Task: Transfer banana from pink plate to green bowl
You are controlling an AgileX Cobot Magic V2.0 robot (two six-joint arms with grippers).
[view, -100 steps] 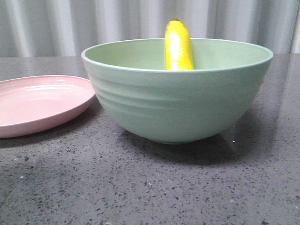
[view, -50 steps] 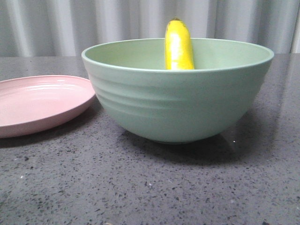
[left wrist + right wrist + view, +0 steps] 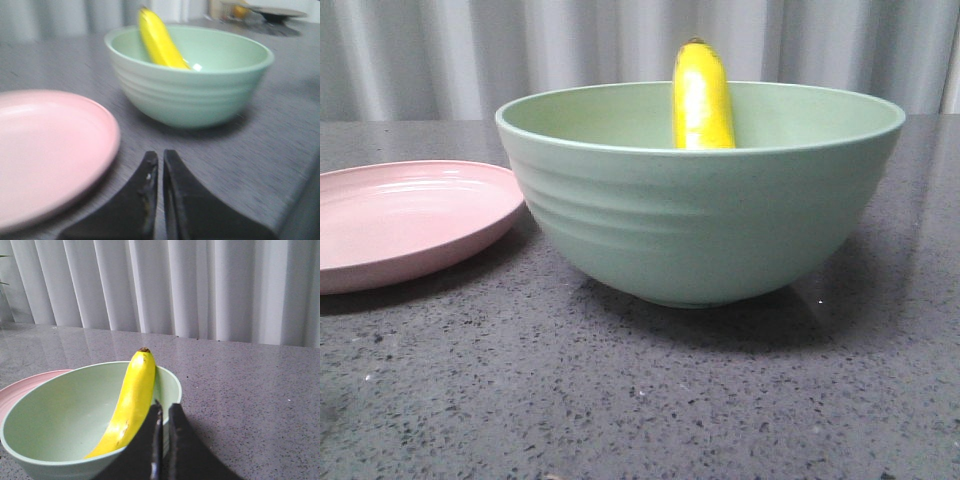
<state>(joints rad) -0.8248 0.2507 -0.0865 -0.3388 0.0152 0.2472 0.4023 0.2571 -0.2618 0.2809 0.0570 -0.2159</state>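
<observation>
The yellow banana (image 3: 701, 95) stands leaning inside the pale green bowl (image 3: 700, 225), its tip sticking up above the far rim. It also shows in the left wrist view (image 3: 159, 42) and the right wrist view (image 3: 129, 402). The pink plate (image 3: 405, 220) lies empty left of the bowl, close to its wall. My left gripper (image 3: 161, 156) is shut and empty, low over the table beside the plate (image 3: 47, 150), short of the bowl (image 3: 190, 80). My right gripper (image 3: 164, 408) is shut and empty, in front of the bowl, short of it. Neither gripper shows in the front view.
The dark speckled stone tabletop (image 3: 640, 400) runs all around. A pale pleated curtain (image 3: 570, 50) hangs behind the table. A dish with an orange object (image 3: 265, 11) sits far off, blurred, in the left wrist view.
</observation>
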